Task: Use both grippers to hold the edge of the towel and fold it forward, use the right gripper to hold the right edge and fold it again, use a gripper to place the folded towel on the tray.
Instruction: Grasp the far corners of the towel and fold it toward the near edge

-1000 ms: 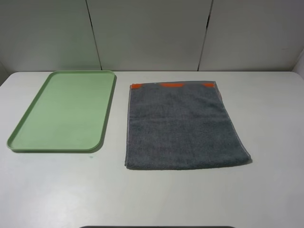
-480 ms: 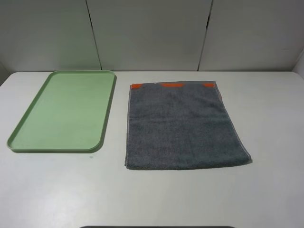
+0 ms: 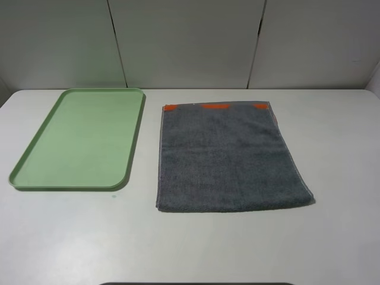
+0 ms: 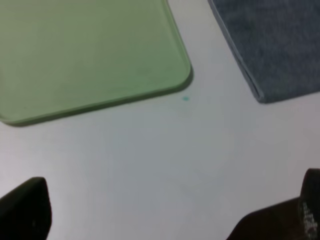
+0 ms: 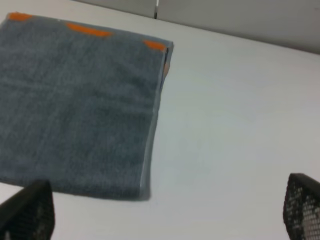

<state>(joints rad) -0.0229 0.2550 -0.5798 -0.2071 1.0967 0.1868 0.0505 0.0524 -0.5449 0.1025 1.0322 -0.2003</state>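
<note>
White bench (image 3: 332, 237) | flat light green plastic tray (image 3: 77, 139) near left edge | dark grey terry towel (image 3: 228, 157) flat beside it | my left tool (image 4: 160, 215) and right tool (image 5: 165, 210) gaping, empty

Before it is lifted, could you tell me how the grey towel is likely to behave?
The towel looks like soft terry lying flat, so it will probably sag between held corners rather than keep its shape. Its fuzzy pile should resist slipping. Pushed on the smooth table, it would likely bunch up.
</note>
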